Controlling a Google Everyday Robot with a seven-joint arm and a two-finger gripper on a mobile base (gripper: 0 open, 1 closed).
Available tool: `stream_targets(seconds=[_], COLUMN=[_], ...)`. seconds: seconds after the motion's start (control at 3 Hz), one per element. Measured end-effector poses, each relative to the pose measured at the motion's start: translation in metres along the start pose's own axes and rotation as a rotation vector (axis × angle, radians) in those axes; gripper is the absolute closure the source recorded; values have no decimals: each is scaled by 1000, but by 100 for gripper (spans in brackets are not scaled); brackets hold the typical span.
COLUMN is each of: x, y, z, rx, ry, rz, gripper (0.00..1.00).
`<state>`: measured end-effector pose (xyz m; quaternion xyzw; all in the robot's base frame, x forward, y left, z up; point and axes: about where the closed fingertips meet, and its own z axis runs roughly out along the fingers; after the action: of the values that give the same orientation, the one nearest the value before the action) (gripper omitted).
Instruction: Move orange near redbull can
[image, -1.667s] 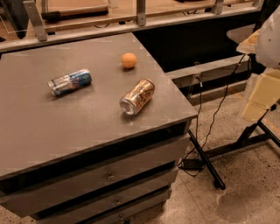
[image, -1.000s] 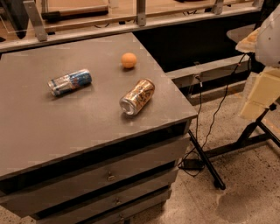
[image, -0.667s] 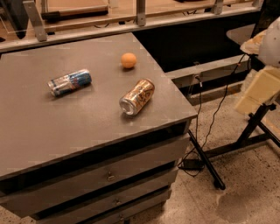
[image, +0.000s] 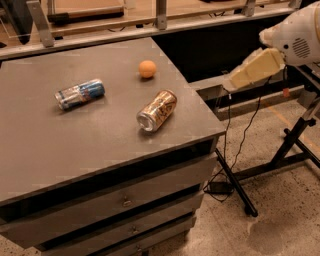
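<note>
The orange (image: 147, 68) sits on the grey table top (image: 60, 150) near its far right side. The redbull can (image: 80, 93) lies on its side to the left, about a can's length from the orange. My arm (image: 256, 66) comes in from the upper right. The gripper (image: 228, 83) at its end hangs beyond the table's right edge, well to the right of the orange and touching nothing.
A fatter gold-and-brown can (image: 157, 110) lies on its side between the orange and the table's front right corner. Drawers (image: 125, 200) are below the top. A black stand (image: 295, 145) and cables (image: 235, 150) are on the floor at right. A rail (image: 160, 22) runs behind the table.
My arm's cream link has swung up and to the left, toward the table's right edge. The orange and both cans have not moved.
</note>
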<state>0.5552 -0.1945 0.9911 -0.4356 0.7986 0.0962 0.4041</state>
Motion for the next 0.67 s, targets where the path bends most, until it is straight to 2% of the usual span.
stream_targets(seconds=[0.33,0.67], x=[-32,-62], y=[-15,-16], z=[35,87], rx=[6,-1], ry=[-86,-102], rz=[87,133], gripper=[0,0])
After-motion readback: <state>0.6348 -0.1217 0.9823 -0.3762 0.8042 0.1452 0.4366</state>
